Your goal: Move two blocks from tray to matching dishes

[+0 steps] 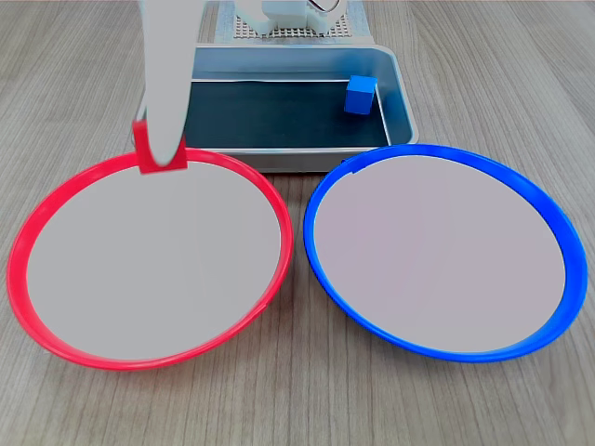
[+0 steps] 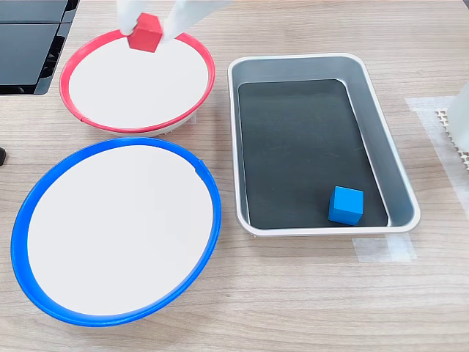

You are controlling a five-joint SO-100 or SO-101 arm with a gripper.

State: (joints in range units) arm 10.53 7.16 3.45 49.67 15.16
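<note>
White pincer (image 2: pixel 150 28) fingers clamp the red block (image 2: pixel 145 33) between them in the second exterior view, above the far edge of the red dish (image 2: pixel 77 64). Its upper part is cut off by the frame top in both exterior views. In the first exterior view one finger (image 1: pixel 170 84) covers most of the block, so only red slivers show beside it, and whether the block touches the dish cannot be told. Well away from the pincer, the blue block (image 2: pixel 346 204) sits in a corner of the tray (image 2: pixel 381 139). Beside the red dish lies the blue dish (image 2: pixel 29 213). The arm's base (image 1: pixel 279 14) behind the tray is cropped.
</note>
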